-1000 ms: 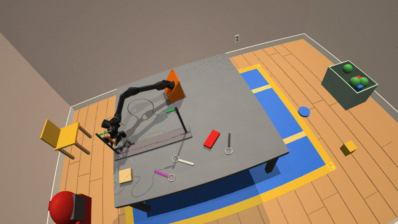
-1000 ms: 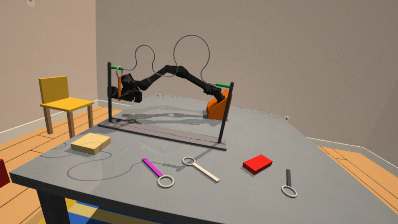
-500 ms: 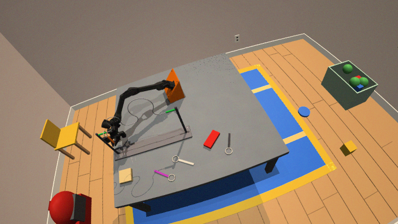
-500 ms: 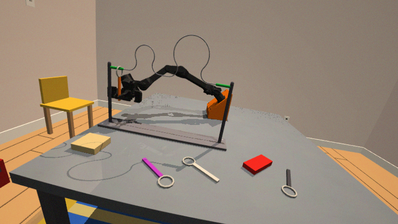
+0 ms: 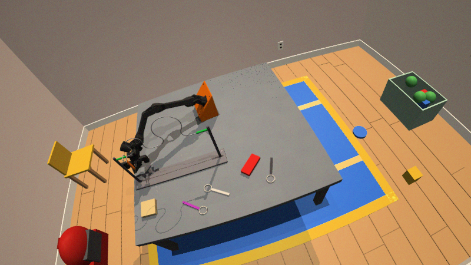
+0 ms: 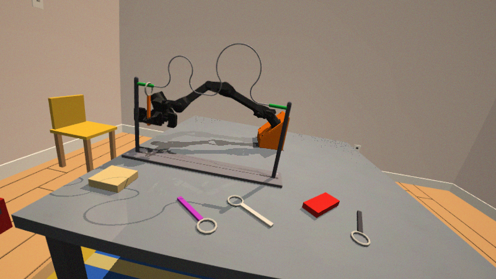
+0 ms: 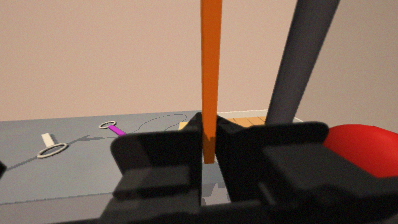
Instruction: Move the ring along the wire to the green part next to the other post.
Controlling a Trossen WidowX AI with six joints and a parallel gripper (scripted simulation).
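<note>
The ring point(image 6: 149, 82) is around the green part point(image 6: 140, 83) point(image 5: 120, 158) next to the left post point(image 6: 136, 121) point(image 7: 302, 60), near that part's inner end. Its orange handle point(image 6: 149, 103) point(image 7: 210, 60) points down, close to upright. My gripper point(image 6: 149, 119) point(image 7: 203, 116) is shut on the lower part of the handle, whose end shows between the fingers in the wrist view. The thin grey wire point(image 6: 239, 44) point(image 5: 166, 116) curves in two humps to the other green part point(image 6: 277, 106) point(image 5: 202, 131) at the right post point(image 6: 281, 138) point(image 5: 214, 141).
The left post stands close beside my fingers. The arm reaches behind the wire from its orange mount point(image 5: 209, 112) point(image 6: 272, 137). In front of the rack base lie a tan block point(image 6: 112, 177), purple point(image 6: 188, 208), white point(image 6: 256, 214) and dark point(image 6: 359, 222) handled rings, and a red block point(image 6: 320, 204).
</note>
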